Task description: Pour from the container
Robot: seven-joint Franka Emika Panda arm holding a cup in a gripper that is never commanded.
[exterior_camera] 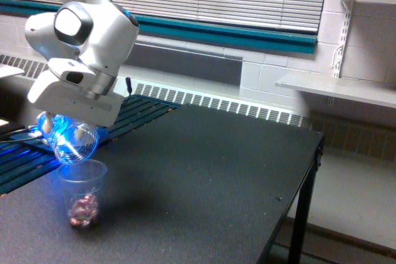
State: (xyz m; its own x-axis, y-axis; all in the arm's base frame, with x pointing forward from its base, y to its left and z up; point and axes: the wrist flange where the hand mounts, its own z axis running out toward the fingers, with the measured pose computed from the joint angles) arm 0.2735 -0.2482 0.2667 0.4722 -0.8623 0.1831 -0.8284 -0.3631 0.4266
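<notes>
The tool grasps the small clear ribbed plastic cup at the frame's left, tipped mouth-down just above a ribbed clear plastic cup standing on the dark worktop. Light and thin-walled, it likely crushes easily; gripping its sidewall gently seems wise.

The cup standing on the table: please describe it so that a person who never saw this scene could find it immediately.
Start at the dark table and go to its near corner at the exterior view's left, under the white robot arm. There a clear plastic cup stands upright, with small reddish-brown pieces at its bottom. The other clear cup is tilted, held above it and glowing blue.
</notes>
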